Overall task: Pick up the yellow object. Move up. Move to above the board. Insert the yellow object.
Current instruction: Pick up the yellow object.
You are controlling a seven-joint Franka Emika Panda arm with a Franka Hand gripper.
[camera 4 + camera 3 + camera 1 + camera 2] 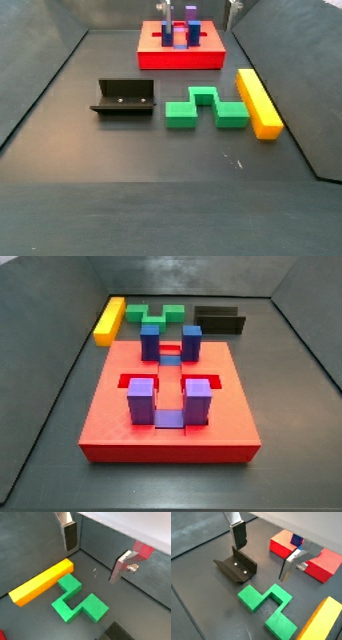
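The yellow object (258, 101) lies flat on the floor, apparently apart from the red board (183, 51).

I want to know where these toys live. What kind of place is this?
Probably a robot test bench, not a playroom: a bare dark grey floor with walls, a dark L-shaped fixture, and an open silver two-finger gripper hanging above the long yellow bar and the green notched block.

It was a lab test bench; a dark floor (80, 200) with grey walls (160, 276) enclosed plain coloured blocks, a red board (167, 421) with posts and a bolted fixture (123, 98); the gripper (93, 554) hung open above the floor.
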